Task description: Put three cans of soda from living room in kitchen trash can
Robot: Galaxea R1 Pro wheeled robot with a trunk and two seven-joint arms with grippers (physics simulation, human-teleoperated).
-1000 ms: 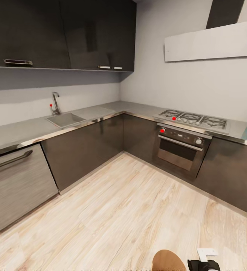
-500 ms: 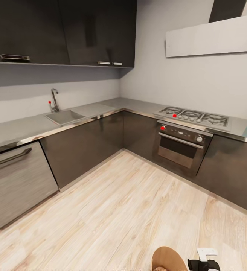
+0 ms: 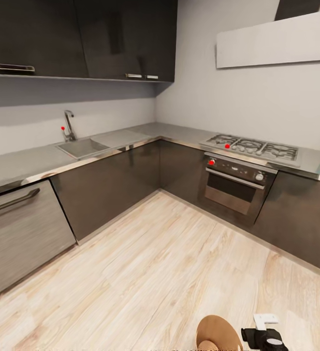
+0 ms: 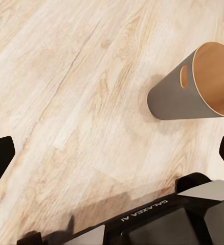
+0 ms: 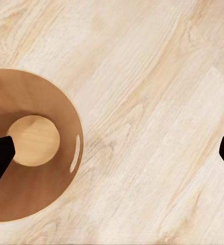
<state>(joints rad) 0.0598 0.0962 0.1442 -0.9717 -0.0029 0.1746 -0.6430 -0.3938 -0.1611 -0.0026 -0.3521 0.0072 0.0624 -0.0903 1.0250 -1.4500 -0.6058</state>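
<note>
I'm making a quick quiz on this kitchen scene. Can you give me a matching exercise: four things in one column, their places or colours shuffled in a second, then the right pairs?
Things:
1. tash can
2. sink
3. oven
4. dishwasher

Descriptions:
A. under the gas hob
B. grey outside, tan-brown inside
C. set in the counter by the tap
D. at the near end of the left counter run, long bar handle

Pairs: 1-B, 2-C, 3-A, 4-D

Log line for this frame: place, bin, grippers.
place: kitchen | trash can: upright on floor, no cans inside | left gripper: open, empty | right gripper: open, empty
</note>
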